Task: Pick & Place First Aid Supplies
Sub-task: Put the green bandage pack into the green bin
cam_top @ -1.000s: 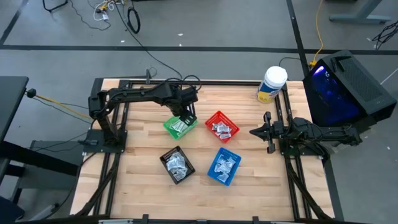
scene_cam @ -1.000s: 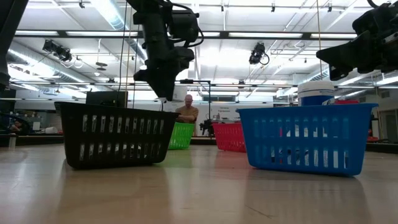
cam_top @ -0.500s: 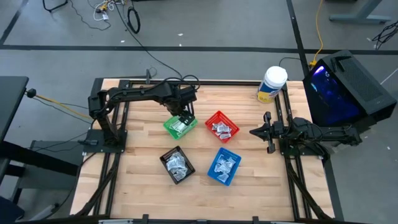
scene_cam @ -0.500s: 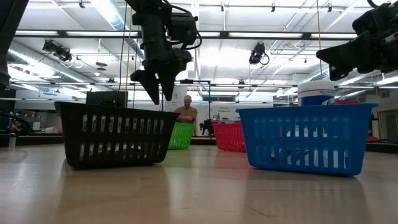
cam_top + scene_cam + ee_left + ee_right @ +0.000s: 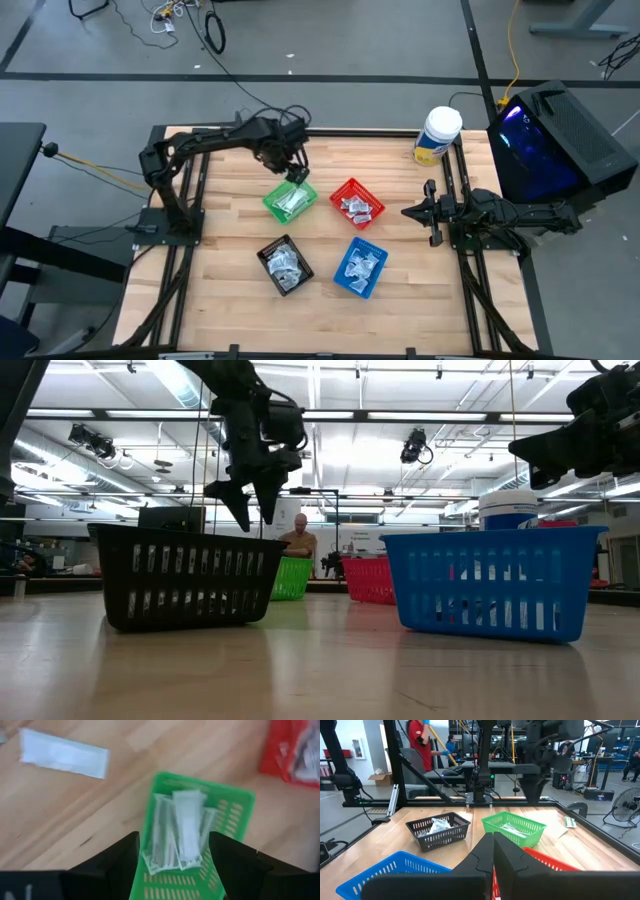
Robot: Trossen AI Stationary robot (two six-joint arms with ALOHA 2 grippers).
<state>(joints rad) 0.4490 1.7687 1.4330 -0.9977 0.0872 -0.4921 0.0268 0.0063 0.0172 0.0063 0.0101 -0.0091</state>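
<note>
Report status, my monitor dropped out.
Left gripper open above green basket; strips inside. Right gripper shut, parked at table's right edge. One packet loose on table.

Left gripper (image 5: 243, 510) hangs raised with fingers spread; right gripper (image 5: 432, 213) closed, parked aside.

- Four baskets (image 5: 291, 203) stand mid-counter (image 5: 230, 290), holding packets (image 5: 186, 827).
- One strip (image 5: 63, 754) lies on the counter beside a basket.
- Tub (image 5: 438, 135) stands at the far right corner.

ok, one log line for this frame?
left end effector: open, empty, above green basket | strip packets: in green basket | right end effector: shut, parked at table's right edge
</note>
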